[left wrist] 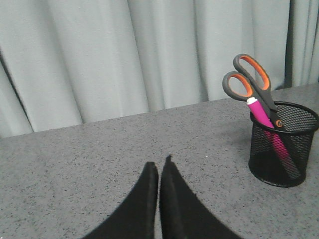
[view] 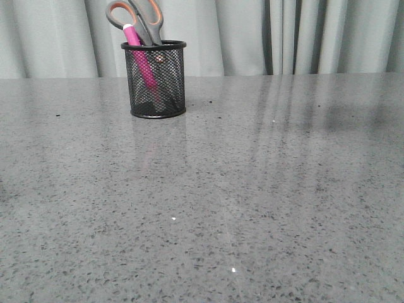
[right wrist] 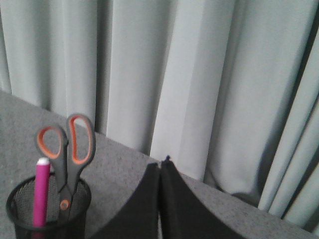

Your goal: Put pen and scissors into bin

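Observation:
The black wire-mesh bin [view: 154, 95] stands upright at the far left of the grey table. The pink pen [view: 142, 60] and the scissors [view: 142, 19] stand inside it, the scissors' grey and orange handles sticking out above the rim. The bin [left wrist: 284, 149], pen [left wrist: 266, 124] and scissors [left wrist: 251, 82] also show in the left wrist view, and the bin [right wrist: 47, 219], pen [right wrist: 40, 196] and scissors [right wrist: 67, 147] in the right wrist view. My left gripper [left wrist: 159, 164] is shut and empty, away from the bin. My right gripper [right wrist: 160, 164] is shut and empty, high above the table. Neither gripper shows in the front view.
A pale grey pleated curtain [view: 284, 35] hangs along the table's far edge. The speckled grey tabletop [view: 252, 202] stretches forward and to the right of the bin.

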Tool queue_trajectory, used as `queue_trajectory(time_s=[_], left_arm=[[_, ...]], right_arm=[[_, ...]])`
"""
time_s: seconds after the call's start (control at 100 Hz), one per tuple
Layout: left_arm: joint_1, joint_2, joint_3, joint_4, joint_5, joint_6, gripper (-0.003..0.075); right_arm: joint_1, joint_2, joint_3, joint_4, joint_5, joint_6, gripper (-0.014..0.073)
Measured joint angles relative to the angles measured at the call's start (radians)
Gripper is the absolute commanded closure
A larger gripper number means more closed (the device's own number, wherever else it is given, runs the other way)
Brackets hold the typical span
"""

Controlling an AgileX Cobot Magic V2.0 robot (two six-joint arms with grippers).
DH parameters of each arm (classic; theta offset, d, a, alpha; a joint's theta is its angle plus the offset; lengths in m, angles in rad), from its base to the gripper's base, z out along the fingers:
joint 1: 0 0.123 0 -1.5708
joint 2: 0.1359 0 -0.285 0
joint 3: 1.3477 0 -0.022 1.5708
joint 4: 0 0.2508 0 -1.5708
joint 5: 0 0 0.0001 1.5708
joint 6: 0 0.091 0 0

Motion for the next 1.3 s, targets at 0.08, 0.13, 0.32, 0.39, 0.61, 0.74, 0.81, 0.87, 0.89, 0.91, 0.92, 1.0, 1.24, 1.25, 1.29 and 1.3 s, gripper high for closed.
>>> queue_trajectory(time_s=[0.08,0.13,0.32,0.39,0.61,0.74,0.81,0.87,0.89,0.91,0.92,1.0,1.24,1.25,1.29,1.3], left_arm=[[0.0,-0.024,0.03,-0.013,-0.029,0.0,0.0739],[0.0,-0.047,0.056,-0.022,-0.046,0.0,0.0739],[0.0,-0.208,0.19,-0.047,-0.079,0.0,0.0739],[0.0,-0.283,0.236,-0.06,-0.079,0.0,0.0739],[0.0,-0.505,0.346,-0.115,-0.09,0.0,0.0739],[0.0,-0.595,0.374,-0.142,-0.09,0.0,0.0739],[0.0,-0.616,0.378,-0.144,-0.09,0.0,0.0739],[0.0,-0.62,0.378,-0.147,-0.089,0.0,0.0739],[0.0,-0.62,0.378,-0.147,-0.089,0.0,0.0739],[0.0,-0.62,0.378,-0.147,-0.087,0.0,0.0739],[0.0,-0.62,0.378,-0.147,-0.087,0.0,0.0739],[0.0,-0.62,0.378,-0.149,-0.079,0.0,0.0739],[0.0,-0.62,0.378,-0.149,-0.079,0.0,0.0739],[0.0,-0.62,0.378,-0.149,-0.079,0.0,0.0739],[0.0,-0.62,0.378,-0.149,-0.079,0.0,0.0739],[0.0,-0.62,0.378,-0.149,-0.079,0.0,0.0739]], right_arm=[[0.0,-0.084,0.109,-0.022,-0.009,0.0,0.067],[-0.004,-0.138,0.2,-0.028,-0.039,0.0,0.0669],[-0.049,-0.357,0.524,-0.007,-0.204,0.0,0.0669],[-0.072,-0.444,0.637,0.036,-0.27,0.0,0.0669],[-0.118,-0.714,0.917,0.15,-0.344,0.0,0.0669],[-0.12,-0.821,1.022,0.197,-0.348,0.0,0.0669],[-0.12,-0.854,1.057,0.211,-0.348,0.0,0.0669],[-0.12,-0.867,1.07,0.216,-0.348,0.0,0.067],[-0.12,-0.869,1.075,0.219,-0.348,0.0,0.067],[-0.12,-0.869,1.077,0.219,-0.348,0.0,0.067],[-0.12,-0.869,1.077,0.219,-0.348,0.0,0.067],[-0.12,-0.871,1.077,0.221,-0.35,0.0,0.067],[-0.12,-0.873,1.077,0.224,-0.351,-0.002,0.067],[-0.12,-0.873,1.077,0.224,-0.351,-0.002,0.067],[-0.12,-0.873,1.077,0.224,-0.351,-0.002,0.067],[-0.12,-0.873,1.077,0.224,-0.351,-0.002,0.067]])
